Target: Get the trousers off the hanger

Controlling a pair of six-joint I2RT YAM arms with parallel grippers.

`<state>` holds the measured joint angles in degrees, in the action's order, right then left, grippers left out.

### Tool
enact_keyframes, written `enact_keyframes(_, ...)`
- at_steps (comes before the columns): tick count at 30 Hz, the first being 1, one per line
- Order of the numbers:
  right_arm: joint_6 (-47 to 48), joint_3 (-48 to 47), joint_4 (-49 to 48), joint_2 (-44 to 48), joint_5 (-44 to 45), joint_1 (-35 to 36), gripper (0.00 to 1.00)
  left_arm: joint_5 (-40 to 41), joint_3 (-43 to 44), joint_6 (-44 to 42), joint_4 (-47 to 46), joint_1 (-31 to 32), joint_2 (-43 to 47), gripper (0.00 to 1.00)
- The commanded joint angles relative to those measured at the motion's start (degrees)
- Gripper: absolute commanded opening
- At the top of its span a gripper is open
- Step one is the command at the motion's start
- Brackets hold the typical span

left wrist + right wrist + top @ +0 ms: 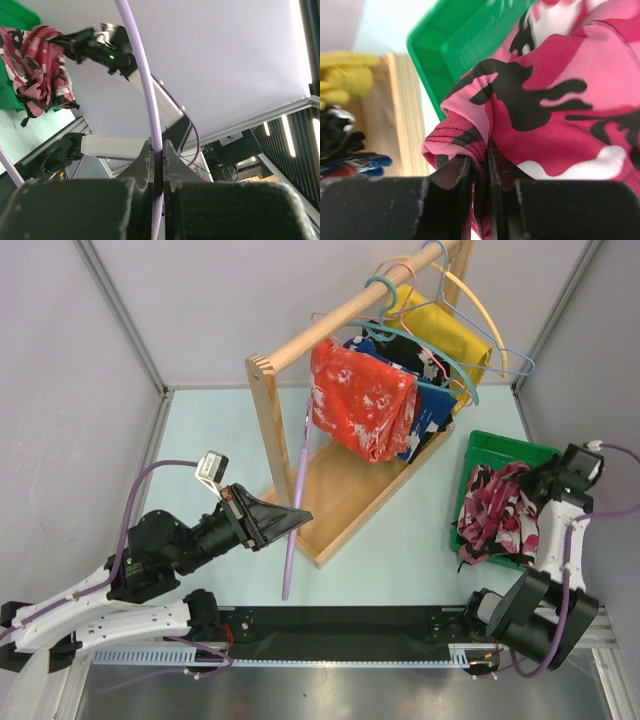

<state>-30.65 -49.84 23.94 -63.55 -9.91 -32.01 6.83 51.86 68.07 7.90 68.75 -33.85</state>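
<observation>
The thin lilac hanger (296,490) is bare and stands nearly upright in front of the wooden rack, apart from the trousers. My left gripper (297,515) is shut on it, with the rod (148,95) pinched between the fingertips of the gripper (158,150). The pink, white and black camouflage trousers (495,510) lie bunched in the green bin (500,448) at the right. My right gripper (527,487) is shut on a fold of the trousers (560,100); in the right wrist view the cloth is squeezed at the gripper tips (480,162). The trousers (42,65) also show in the left wrist view.
A wooden rack (340,490) stands mid-table; on its rail hang an orange-red speckled garment (360,405), a blue-black-white one (425,410) and a yellow one (445,340) on teal and pink hangers. The green bin's wall (465,40) is close to the rack's base (405,115).
</observation>
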Motion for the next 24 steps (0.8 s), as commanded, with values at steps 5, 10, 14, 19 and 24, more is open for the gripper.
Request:
enact_keyframes(5,0.85,-7.45,-3.21,-12.12,3.75,4.85,0.15,-0.42,0.44,-0.13,-1.93,-0.11,0.80,0.00)
enact_keyframes(10,5.78,-11.50,6.09,-11.70,6.65,5.29,0.45,0.11,0.96,-0.66,-2.01,-0.20,0.10,0.00)
enact_keyframes(14,8.24,-13.78,13.83,-6.51,12.52,6.25,0.72,-0.15,1.23,-1.01,-3.32,-0.20,-1.22,0.00)
enact_keyframes(19,9.47,-16.86,22.62,0.43,20.97,12.14,0.82,-0.68,1.41,-1.36,-5.00,-0.11,-2.89,0.00)
enact_keyframes(24,9.74,-19.15,27.12,6.24,22.84,16.01,0.83,-0.68,1.23,-1.19,-5.88,-0.11,-4.12,0.00)
